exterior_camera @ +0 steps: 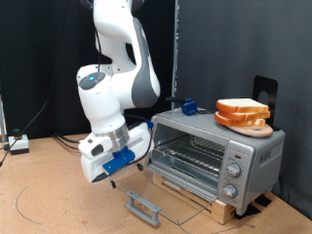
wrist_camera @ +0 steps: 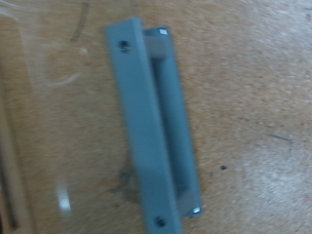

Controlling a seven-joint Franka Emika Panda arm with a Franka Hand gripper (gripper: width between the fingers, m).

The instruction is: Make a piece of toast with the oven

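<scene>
1. While the oven [exterior_camera: 216,154] door lies dropped open, the gripper [exterior_camera: 114,166] hovers above its handle [wrist_camera: 154,125], whose long axis fills the wrist view.
2. Finger spread: fully open.
3. Toast [exterior_camera: 242,110] sits on a plate [exterior_camera: 255,127] atop the oven.

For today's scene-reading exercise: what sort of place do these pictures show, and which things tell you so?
Probably a robotics lab test bench, not a home kitchen: a white robot arm works at a boxy silver toaster oven on a bare brown tabletop, with black curtains behind and loose cables around.
</scene>
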